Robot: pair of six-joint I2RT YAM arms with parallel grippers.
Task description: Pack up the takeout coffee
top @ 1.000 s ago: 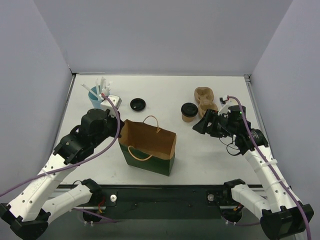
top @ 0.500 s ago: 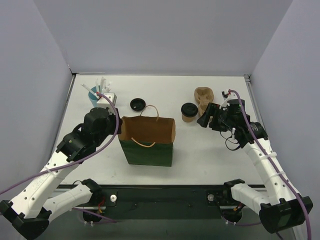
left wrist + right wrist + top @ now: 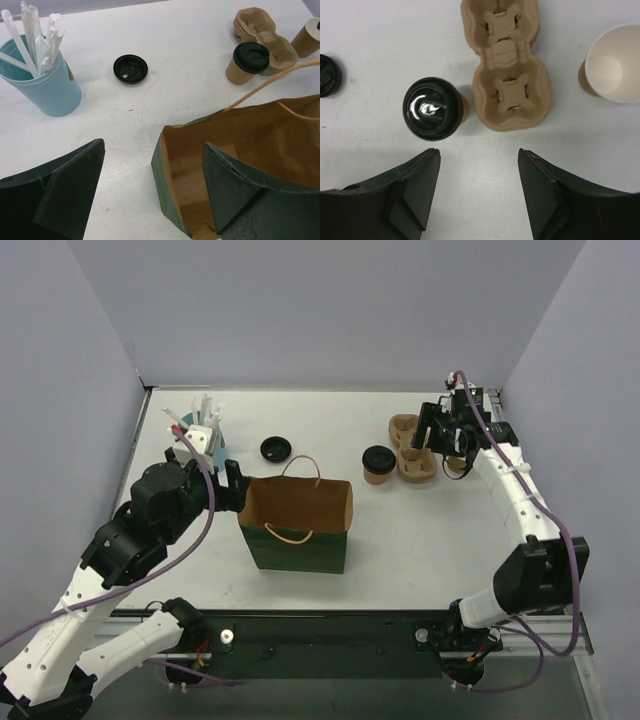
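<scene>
No writing is legible (blue cup (image 3: 44,92) shows only a blurred mark).

The coffee cup (image 3: 462,107) is matt tan paper under a glossy black plastic lid (image 3: 432,107) that catches the light. The carrier (image 3: 507,95) is rough, matt moulded pulp. The bag (image 3: 240,150) is creased paper, raw brown inside and green outside, with a twisted paper-cord handle (image 3: 265,86). The spare lid (image 3: 130,68) is shiny black plastic. The blue cup (image 3: 42,90) looks smooth and matt; its straws (image 3: 35,35) wear white paper. The desk (image 3: 150,30) is matt white, faintly grained.
</scene>
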